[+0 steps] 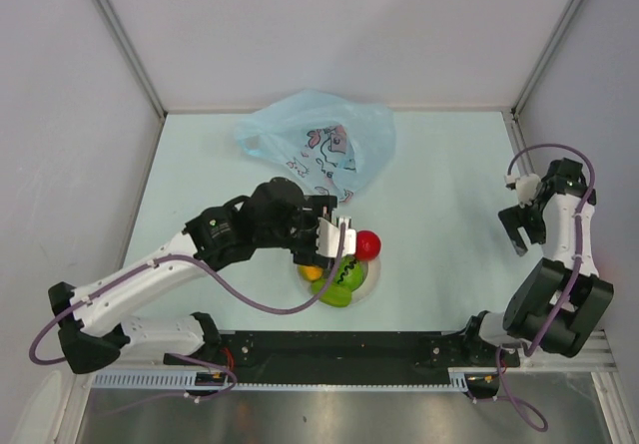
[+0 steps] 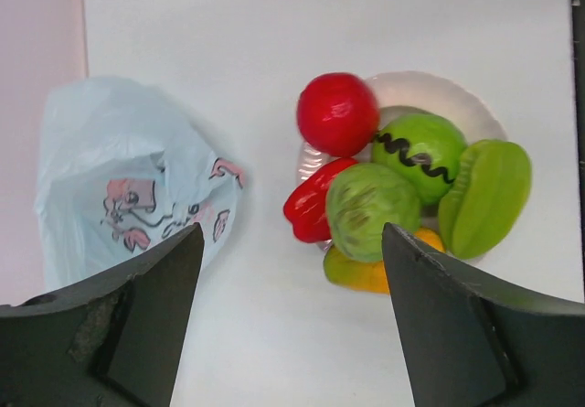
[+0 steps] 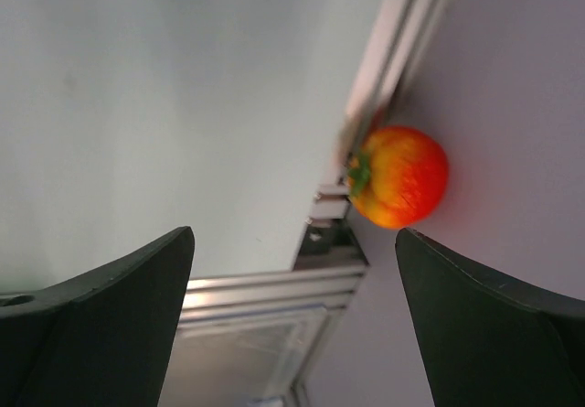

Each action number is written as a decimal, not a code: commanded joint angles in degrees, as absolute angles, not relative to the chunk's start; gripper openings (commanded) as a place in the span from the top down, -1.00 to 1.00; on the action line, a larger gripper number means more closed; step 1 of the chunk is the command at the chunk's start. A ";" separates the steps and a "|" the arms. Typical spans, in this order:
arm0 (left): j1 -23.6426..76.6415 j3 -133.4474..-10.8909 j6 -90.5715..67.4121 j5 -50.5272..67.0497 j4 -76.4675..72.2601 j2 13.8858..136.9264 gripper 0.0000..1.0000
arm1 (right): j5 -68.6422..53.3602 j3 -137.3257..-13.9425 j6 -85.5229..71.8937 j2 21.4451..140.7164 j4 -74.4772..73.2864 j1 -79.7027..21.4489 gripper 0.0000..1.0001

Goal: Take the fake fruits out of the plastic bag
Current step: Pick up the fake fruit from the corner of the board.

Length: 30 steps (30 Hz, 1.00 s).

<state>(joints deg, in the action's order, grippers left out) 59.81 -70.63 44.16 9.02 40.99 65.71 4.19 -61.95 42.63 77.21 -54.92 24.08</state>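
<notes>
Under the left pincer (image 1: 334,239) in the top view, most of the plate (image 1: 361,286) is hidden; only its near rim, a round red fruit (image 1: 368,245) at the right and bits of green and yellow show. The left wrist view fills this in. The plate (image 2: 430,87) holds a round red fruit (image 2: 336,112), a red pepper (image 2: 315,201) hanging over the rim, a lined green fruit (image 2: 420,151) with a dark wavy mark, a plain green fruit (image 2: 370,210), a ribbed green fruit (image 2: 484,197) and a yellow-orange piece (image 2: 370,274) mostly buried under the others. The left pincer (image 2: 291,242) is spread wide with nothing between its fingers (image 2: 137,315), whose bases are cut off by the frame. The bag (image 1: 315,150) lies crumpled at the far middle of the table (image 1: 439,165), well apart from the plate, printed side up. Its folds are too cloudy to tell whether anything is inside, and in the left wrist view the bag (image 2: 128,187) is partly covered by one finger. The right pincer (image 1: 519,229) sits raised at the right edge of the table, also wide open and holding nothing (image 3: 292,242). Past that edge, blurred, an orange-red fruit (image 3: 399,176) with a green stalk rests beside a metal rail (image 3: 366,105), against the right wall (image 3: 512,78); only the right wrist view shows it.
</notes>
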 commanded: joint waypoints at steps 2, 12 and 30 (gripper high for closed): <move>56.34 -72.33 40.70 8.52 37.89 66.44 -0.68 | 17.83 -61.88 57.90 80.41 -53.18 28.82 -0.91; 53.09 -72.95 39.37 9.41 36.56 67.06 -0.69 | 23.55 -60.03 65.21 89.29 -42.19 33.66 -0.73; 49.05 -71.02 40.60 8.53 36.47 65.13 -0.69 | 28.92 -54.76 67.24 96.51 -35.41 31.91 0.53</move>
